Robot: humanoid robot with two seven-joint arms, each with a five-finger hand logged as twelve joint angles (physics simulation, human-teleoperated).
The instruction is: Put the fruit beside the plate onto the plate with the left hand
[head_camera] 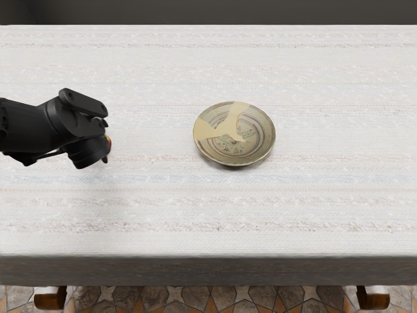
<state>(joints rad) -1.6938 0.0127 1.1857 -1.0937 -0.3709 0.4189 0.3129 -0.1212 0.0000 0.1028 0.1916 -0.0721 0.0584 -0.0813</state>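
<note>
A round beige and grey patterned plate (234, 133) lies on the table a little right of the middle. My left hand (90, 142) comes in from the left edge and sits well to the left of the plate. It covers the fruit (109, 139), of which only a small orange sliver shows at the hand's right side. The black fingers are bent down around that spot, but the frame does not show whether they grasp the fruit. The right arm is out of view.
The white cloth-covered table (208, 215) spans the whole view, its front edge near the bottom. Chair feet and a patterned floor show below the edge.
</note>
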